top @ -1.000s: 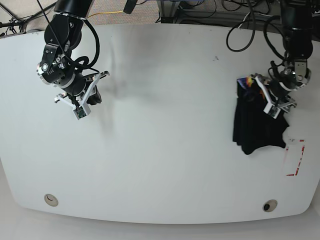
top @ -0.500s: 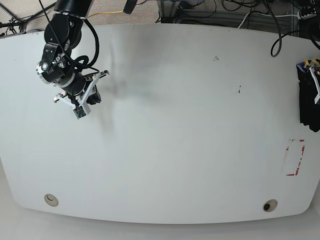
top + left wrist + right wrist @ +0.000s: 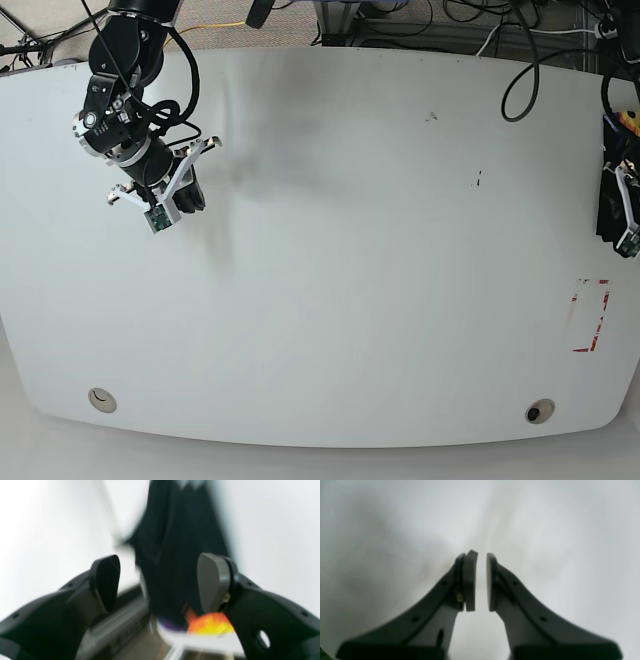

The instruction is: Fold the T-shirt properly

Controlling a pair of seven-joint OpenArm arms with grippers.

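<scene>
The black T-shirt (image 3: 175, 542) shows blurred in the left wrist view as a long bunched strip, its orange-yellow and purple print (image 3: 207, 623) close to the palm. My left gripper (image 3: 158, 562) stands open above the strip; the right finger (image 3: 212, 585) overlaps the cloth and a white gap shows beside the left finger (image 3: 105, 582). In the base view the T-shirt (image 3: 607, 205) and left gripper (image 3: 625, 215) sit at the table's far right edge, partly cut off. My right gripper (image 3: 480, 555) is shut and empty, hovering over the far left (image 3: 188, 196).
The white table (image 3: 350, 250) carries a red-marked rectangle (image 3: 590, 315) near its right front. Two round holes (image 3: 100, 400) (image 3: 540, 411) sit along the front edge. Cables (image 3: 400, 20) and frames lie behind the back edge.
The left gripper and the T-shirt swept from the table's right part out to its right edge, then the gripper rose. The right arm barely moved.
</scene>
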